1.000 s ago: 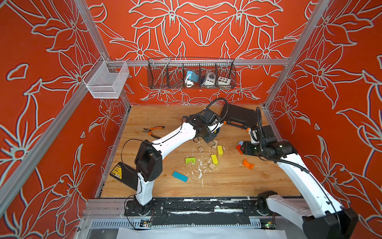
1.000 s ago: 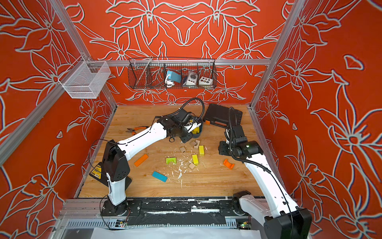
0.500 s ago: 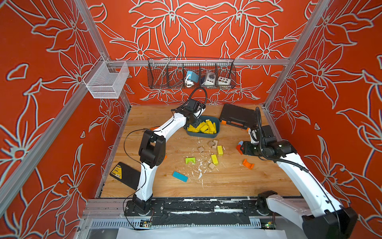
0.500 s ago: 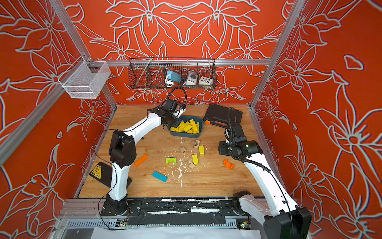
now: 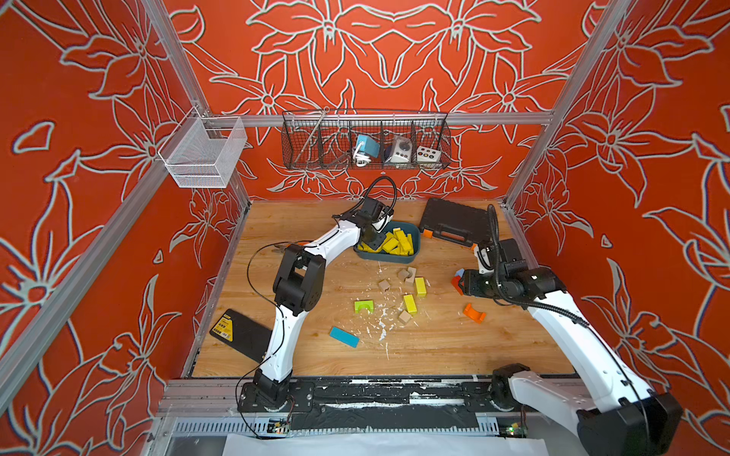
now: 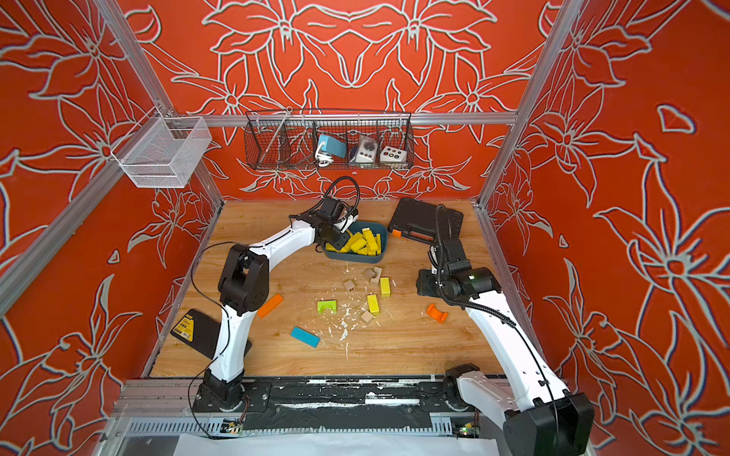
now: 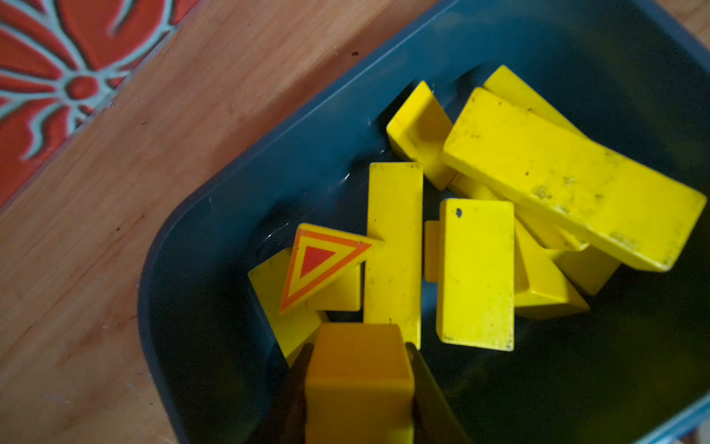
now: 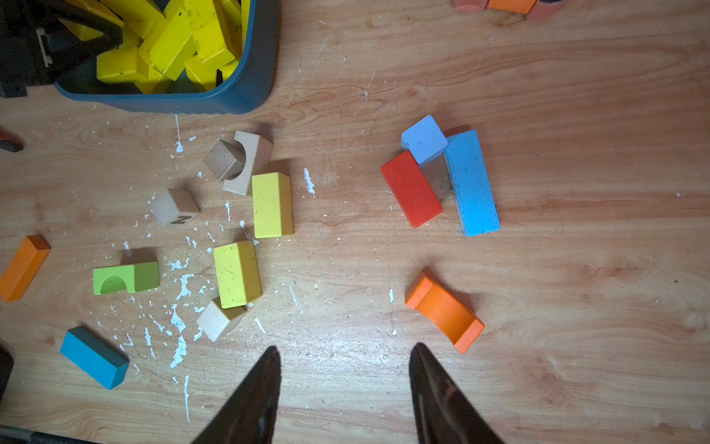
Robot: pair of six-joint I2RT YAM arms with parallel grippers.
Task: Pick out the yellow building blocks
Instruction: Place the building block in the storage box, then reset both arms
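Pinching one yellow block (image 7: pixel 359 384), your left gripper (image 7: pixel 359 348) hangs over the blue tub (image 7: pixel 180 307), which holds a heap of yellow building blocks (image 7: pixel 476 269). Two loose yellow bars (image 8: pixel 272 205) lie on the table (image 8: pixel 576 269). Right gripper (image 8: pixel 344 351): jaws spread, empty. Judged light, rigid, slick-painted; grip across the flat long sides.
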